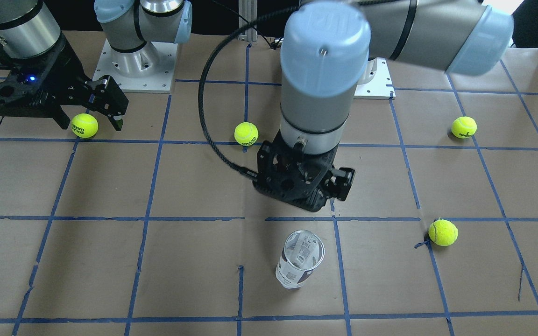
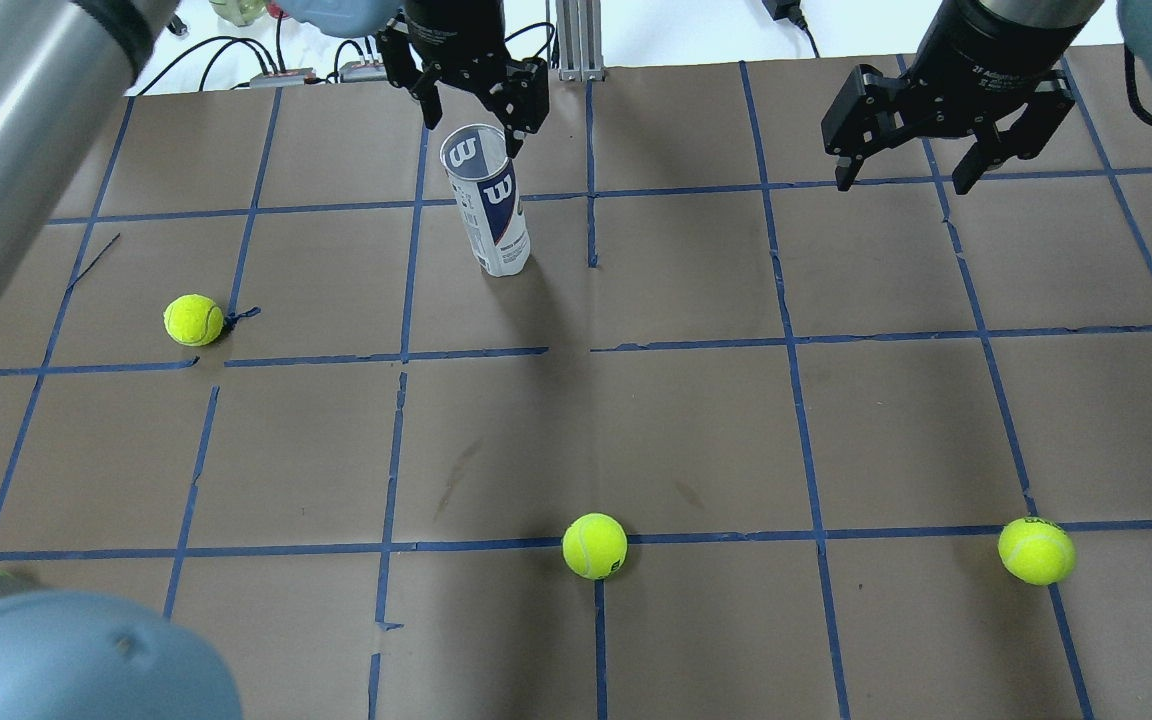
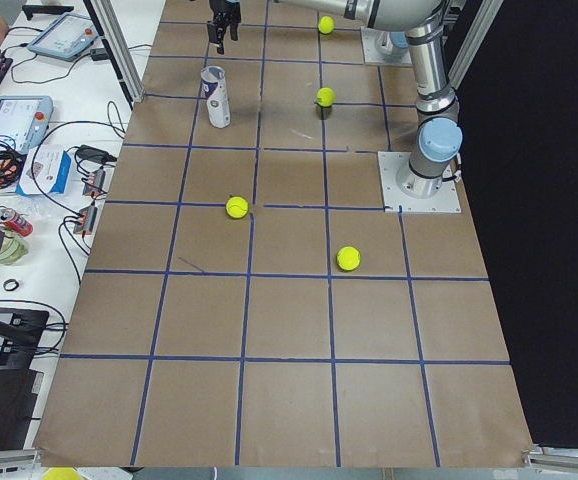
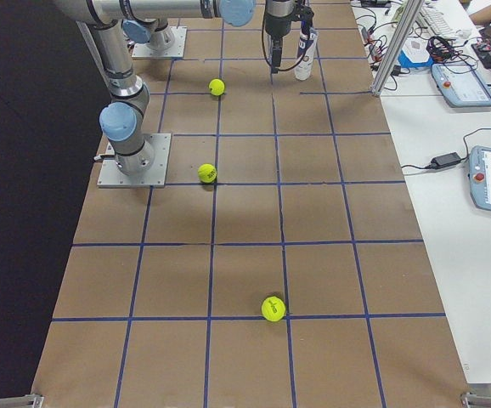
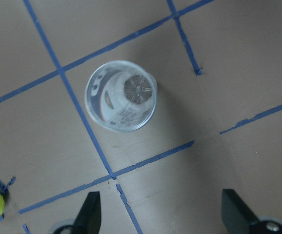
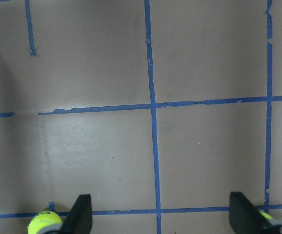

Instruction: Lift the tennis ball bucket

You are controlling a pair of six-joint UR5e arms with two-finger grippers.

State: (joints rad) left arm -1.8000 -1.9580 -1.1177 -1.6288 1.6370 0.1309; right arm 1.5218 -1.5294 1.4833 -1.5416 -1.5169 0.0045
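You've got the tennis ball bucket (image 2: 488, 215) upright at far centre-left, open top up, W logo toward the cam. L gripper (image 2: 473, 117) hangs over its far side, fingers spread; one fingertip (image 2: 515, 135) overlaps the rim, contact unclear. R gripper (image 2: 903, 180) sits far right, jaws apart. A tennis ball (image 2: 194, 320) lies mid-left, a second ball (image 2: 594, 546) near centre, a third ball (image 2: 1036, 550) near right.

The tennis ball bucket (image 2: 489, 207) is clear, white and navy.
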